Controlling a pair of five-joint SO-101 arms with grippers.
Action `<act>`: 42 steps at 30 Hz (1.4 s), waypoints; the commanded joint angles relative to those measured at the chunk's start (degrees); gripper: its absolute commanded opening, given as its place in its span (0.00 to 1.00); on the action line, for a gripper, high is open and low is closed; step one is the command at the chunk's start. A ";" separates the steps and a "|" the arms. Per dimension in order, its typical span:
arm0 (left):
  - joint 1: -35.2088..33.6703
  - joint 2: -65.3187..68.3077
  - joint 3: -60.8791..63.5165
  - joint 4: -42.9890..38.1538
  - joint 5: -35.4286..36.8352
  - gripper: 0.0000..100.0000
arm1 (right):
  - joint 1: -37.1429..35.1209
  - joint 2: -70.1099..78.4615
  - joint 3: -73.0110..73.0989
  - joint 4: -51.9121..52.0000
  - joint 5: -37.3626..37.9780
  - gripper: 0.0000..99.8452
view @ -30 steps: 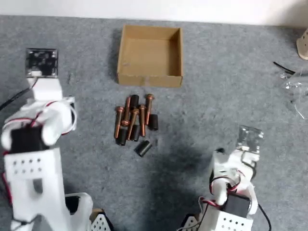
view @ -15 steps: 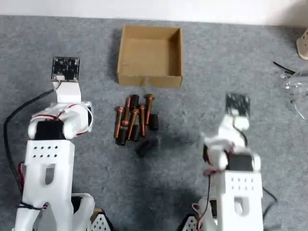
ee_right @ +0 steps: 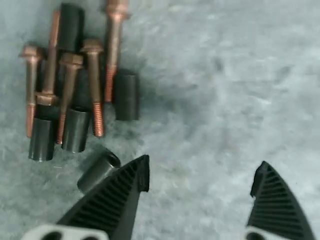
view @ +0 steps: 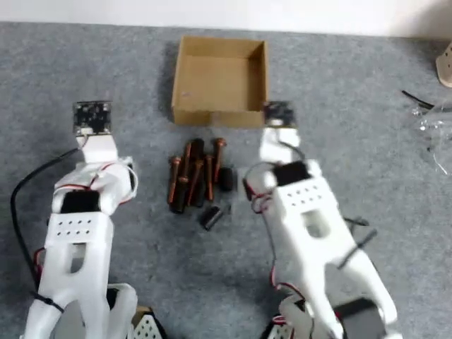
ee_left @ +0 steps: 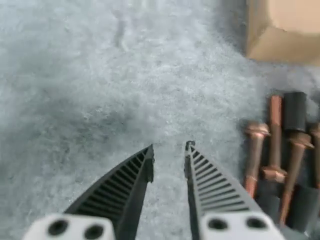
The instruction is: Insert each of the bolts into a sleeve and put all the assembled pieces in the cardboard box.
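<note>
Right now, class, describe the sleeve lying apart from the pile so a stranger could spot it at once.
Start at the box; just in front of it lie bolts and black sleeves in a pile. The lone sleeve sits on the pile's side away from the box, tilted, with no bolt touching it.

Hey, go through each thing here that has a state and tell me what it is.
cardboard box: open-topped, empty.
bolts: lying loose in a pile, outside the box.
sleeves: lying on their sides by the bolts.
left gripper: open slightly, holding nothing.
right gripper: open wide, holding nothing.
</note>
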 commanded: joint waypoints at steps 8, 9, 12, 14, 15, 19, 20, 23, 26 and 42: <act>-1.36 0.13 -0.04 -2.46 1.23 0.11 | -4.18 17.36 -16.31 -6.99 -0.79 0.31; -1.36 0.13 -0.04 -2.46 1.23 0.11 | -4.79 19.21 -18.07 -6.99 -0.79 0.31; -2.42 0.13 -0.04 -2.46 1.23 0.11 | -6.11 24.40 -22.20 -6.99 -0.79 0.31; -2.86 0.13 -0.04 -2.46 1.23 0.11 | -7.52 27.38 -24.31 -6.99 -0.88 0.31; -2.86 0.13 -0.04 -2.46 1.23 0.11 | -8.13 28.62 -25.19 -6.99 -1.85 0.31; -2.86 0.13 -0.04 -2.46 1.23 0.11 | -8.84 31.60 -26.33 -6.99 -6.15 0.31; -2.86 0.13 -0.04 -2.46 1.23 0.11 | -8.84 31.87 -26.33 -6.99 -6.59 0.31; -2.86 0.13 -0.04 -2.46 1.23 0.11 | -8.75 32.13 -26.33 -6.99 -6.86 0.31; -2.86 0.13 -0.04 -2.46 1.23 0.11 | -8.84 32.13 -26.33 -6.99 -6.86 0.31; -2.59 0.13 0.04 -2.29 1.23 0.11 | -6.64 32.31 -23.69 -5.05 -6.86 0.31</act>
